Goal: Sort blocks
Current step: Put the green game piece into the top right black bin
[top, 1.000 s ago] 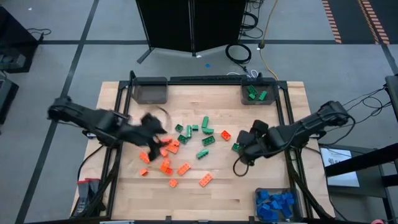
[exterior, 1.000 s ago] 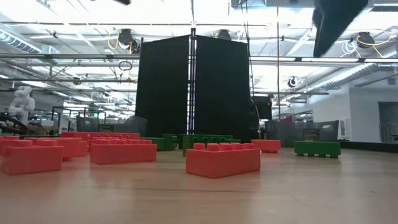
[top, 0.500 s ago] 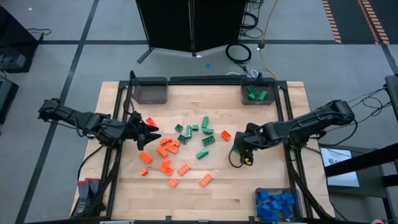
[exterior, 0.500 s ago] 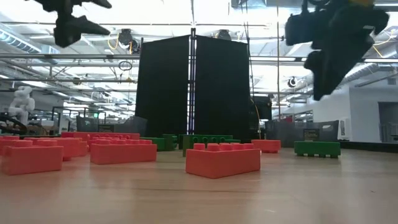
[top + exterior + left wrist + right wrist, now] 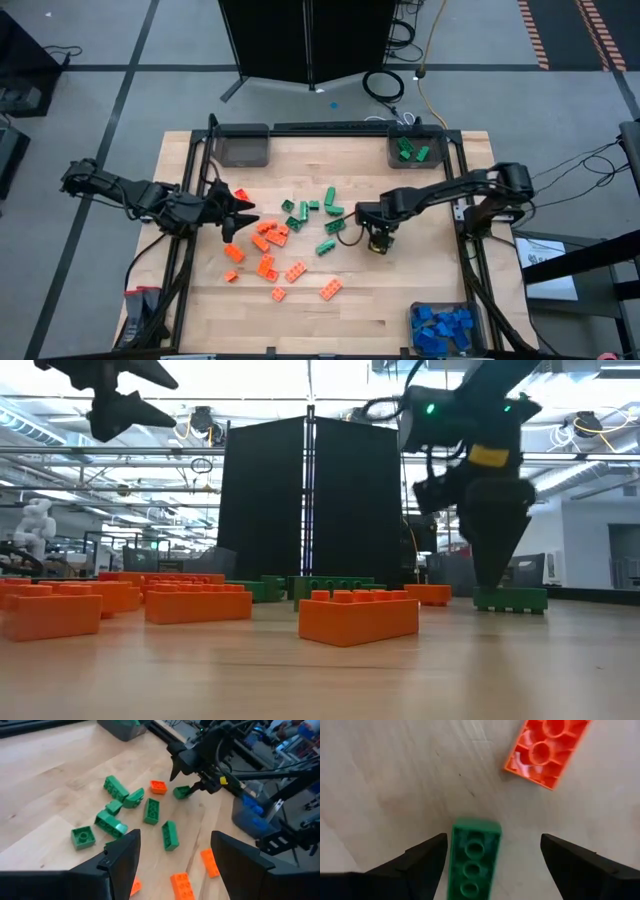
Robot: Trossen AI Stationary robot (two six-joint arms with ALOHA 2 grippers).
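Blocks (image 5: pixel 290 240) lie scattered over the middle of the wooden worktop (image 5: pixel 420 290): orange ones to the left, green ones at the centre. More green blocks sit in a clear bin (image 5: pixel 412 150) at the far right corner, and blue blocks fill another bin (image 5: pixel 442 328) at the near right corner; a third bin (image 5: pixel 240 146) stands at the far left. Right gripper (image 5: pixel 378 240) points down over a green oblong block (image 5: pixel 472 857), jaws open and straddling it without touching; an orange block (image 5: pixel 545 751) lies just beyond. Left gripper (image 5: pixel 238 210) hangs above the worktop's left side near the orange blocks, jaws open and holding nothing.
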